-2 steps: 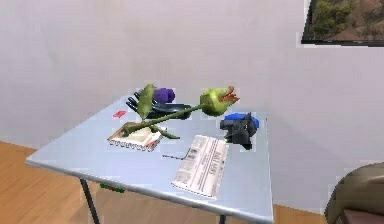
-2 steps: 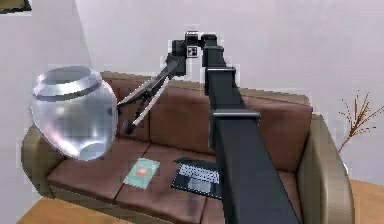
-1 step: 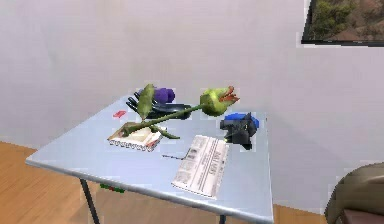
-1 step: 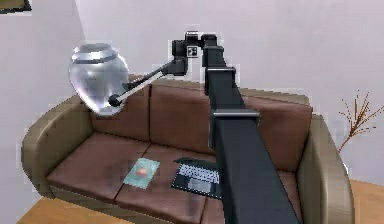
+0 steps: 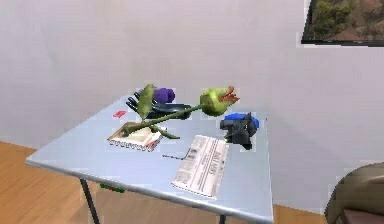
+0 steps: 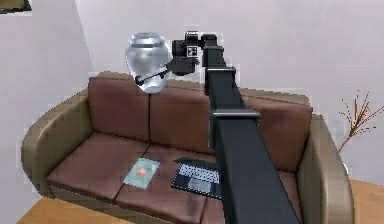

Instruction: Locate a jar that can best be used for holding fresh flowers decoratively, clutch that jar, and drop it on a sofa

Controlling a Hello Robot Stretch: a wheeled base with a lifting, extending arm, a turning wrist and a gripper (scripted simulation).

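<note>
My arm (image 6: 235,140) rises from the bottom of the arm side view. Past it sits one brown sofa (image 6: 110,115). Two things lie on its seat: one thin book (image 6: 142,173) and one dark laptop (image 6: 197,177). I cannot read any words on them. Farther out, at the end of my arm, are two small white squares (image 6: 190,45) and my jaws. My jaws hold one shiny silver jar (image 6: 148,60). The jar hangs in the air, clear of the sofa, with the bare wall behind it. How wide my jaws stand, I cannot tell. One dry twig plant (image 6: 355,115) shows past the sofa's right end.

In the forward view there is one blue-grey tabletop (image 5: 70,155). Nearest on it lies one folded newspaper (image 5: 205,163); its print is too small to read. Behind that lie one spiral-bound notebook (image 5: 135,138), one green leafy plant (image 5: 165,112) and one dark blue thing (image 5: 240,128). One end of the brown sofa (image 5: 360,195) shows in the bottom right corner. High on the far wall is one dark frame (image 5: 345,20) with green in it.
</note>
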